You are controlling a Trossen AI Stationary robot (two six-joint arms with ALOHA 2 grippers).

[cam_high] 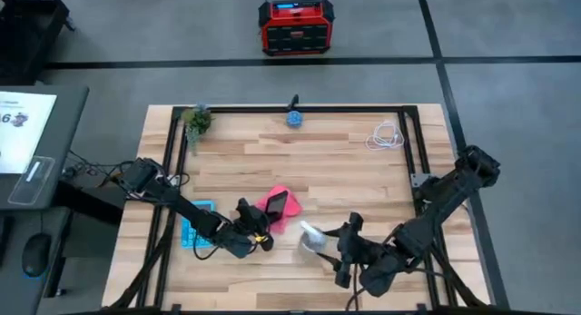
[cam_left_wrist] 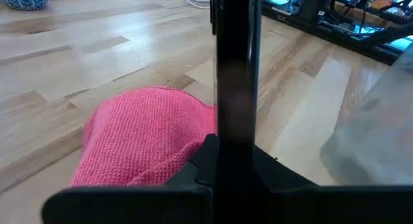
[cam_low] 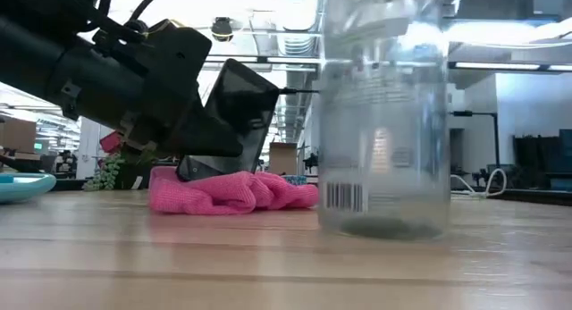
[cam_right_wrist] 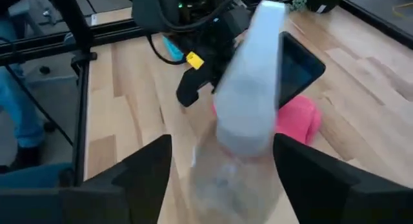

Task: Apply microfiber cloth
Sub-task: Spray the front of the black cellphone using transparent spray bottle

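Grey concrete floor surrounds the pale wooden worktop [cam_high: 345,161], where the left end effector [cam_high: 260,226] is clamped on a thin black slab phone [cam_low: 239,103], holding it tilted on edge with its lower end on the soft pink-red microfiber cloth [cam_low: 234,191]. That cloth lies crumpled near the middle of the worktop, partly under the phone.

Judging from this, the phone could slip or twist in the narrow grip if pressed hard into the bunched fabric. The cloth itself may slide across the smooth wood rather than wipe.

Just beside it stands a clear plastic spray bottle [cam_low: 384,113] with a white trigger top. The right end effector [cam_right_wrist: 222,169] has its fingers spread apart on either side of it, not touching, so a stray nudge could topple it. The bottle looks nearly empty; only a dark trace shows at the bottom.
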